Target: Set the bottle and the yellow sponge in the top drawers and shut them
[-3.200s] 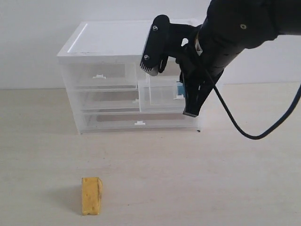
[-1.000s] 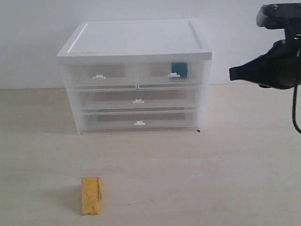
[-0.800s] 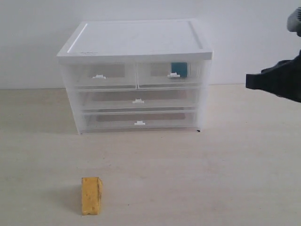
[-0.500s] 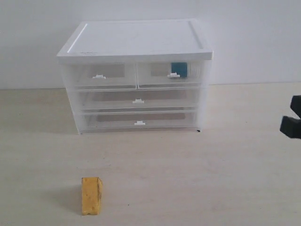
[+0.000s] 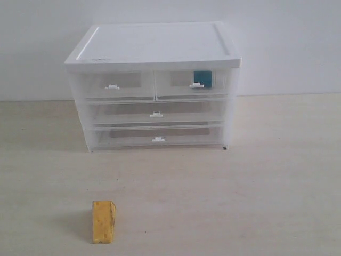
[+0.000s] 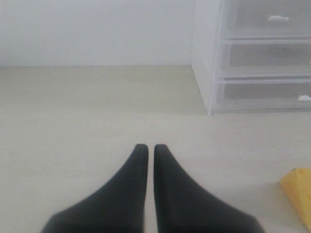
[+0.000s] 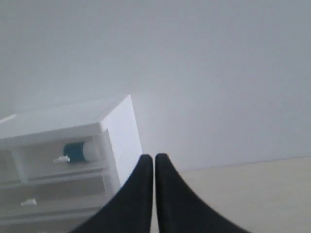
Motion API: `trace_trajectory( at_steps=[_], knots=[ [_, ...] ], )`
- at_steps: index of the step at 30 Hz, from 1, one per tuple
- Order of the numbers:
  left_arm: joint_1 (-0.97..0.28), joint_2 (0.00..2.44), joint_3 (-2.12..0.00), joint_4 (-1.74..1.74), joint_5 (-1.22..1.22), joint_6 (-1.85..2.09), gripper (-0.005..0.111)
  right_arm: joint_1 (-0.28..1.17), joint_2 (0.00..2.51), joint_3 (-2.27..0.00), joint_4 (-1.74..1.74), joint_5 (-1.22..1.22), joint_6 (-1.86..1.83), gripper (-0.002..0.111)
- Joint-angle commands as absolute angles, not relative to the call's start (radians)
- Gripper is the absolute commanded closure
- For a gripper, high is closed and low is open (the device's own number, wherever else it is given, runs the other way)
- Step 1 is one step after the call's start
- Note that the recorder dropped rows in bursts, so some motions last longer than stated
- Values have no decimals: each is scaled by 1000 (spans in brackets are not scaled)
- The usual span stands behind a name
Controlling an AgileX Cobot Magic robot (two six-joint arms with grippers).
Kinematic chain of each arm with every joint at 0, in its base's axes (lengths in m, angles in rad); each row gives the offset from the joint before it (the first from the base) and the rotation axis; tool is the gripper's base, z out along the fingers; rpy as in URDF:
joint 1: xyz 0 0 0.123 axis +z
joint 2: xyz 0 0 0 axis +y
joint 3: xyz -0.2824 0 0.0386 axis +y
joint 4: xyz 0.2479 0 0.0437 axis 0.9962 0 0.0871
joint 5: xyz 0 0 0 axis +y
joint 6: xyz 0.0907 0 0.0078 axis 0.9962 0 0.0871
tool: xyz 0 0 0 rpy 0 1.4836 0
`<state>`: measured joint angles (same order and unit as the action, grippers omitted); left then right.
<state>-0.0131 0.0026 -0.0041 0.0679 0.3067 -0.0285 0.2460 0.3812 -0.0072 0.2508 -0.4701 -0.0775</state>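
1. Sitting inside the right top drawer, the bottle shows teal through the clear front, just behind the white handle tab.
2. In the right wrist view the bottle appears to lie on its side, with teal at one end and white at the other.
3. The right top drawer and the left top drawer are both pushed in flush, side by side under the white lid of the cabinet.
4. The sponge stands on the tabletop, well in front of the cabinet and toward its left side, touching nothing else.
5. The left gripper hangs over bare tabletop, its jaws drawn together to a thin slit and holding nothing. One corner of the sponge shows at the edge of the left wrist view, and the cabinet's lower corner stands further off.
6. The right gripper points past the cabinet's side toward the pale wall, jaws pressed together and empty.
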Motion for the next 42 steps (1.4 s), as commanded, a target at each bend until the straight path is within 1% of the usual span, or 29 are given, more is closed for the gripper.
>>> trace_trajectory(
  at_steps=[1,6,11,14,19,20,23,27,30,32,37,40,42],
  knots=[
    [-9,0,0,85,233,-24,103,240,263,0,254,-406,-88,108],
    [-9,0,0,-20,83,-85,103,240,202,0,254,-299,-88,108],
    [-9,0,0,-120,-40,-145,103,240,191,0,254,-128,-78,108],
    [-9,0,0,-124,-112,-200,103,240,191,0,254,-35,-69,108],
    [-9,0,0,-124,-308,-442,103,240,191,0,254,-6,-69,108],
    [-9,0,0,-111,-394,-500,103,240,191,0,254,0,-61,108],
    [-9,7,-29,-12,-503,-608,103,240,191,0,254,0,-61,108],
    [-9,164,-140,276,-557,-779,103,240,191,0,254,0,-59,108],
    [-9,416,-213,519,-694,-901,103,240,191,0,254,0,-59,108],
    [-9,602,-235,599,-798,-916,103,240,191,0,254,0,-59,108],
    [-9,907,-246,661,-1033,-951,103,240,191,0,254,0,-59,108],
    [-9,1186,-246,635,-1190,-951,103,240,191,0,254,-8,-59,108],
    [-11,1345,-275,652,-1221,-951,103,240,191,0,254,-8,-59,108]
  ],
)
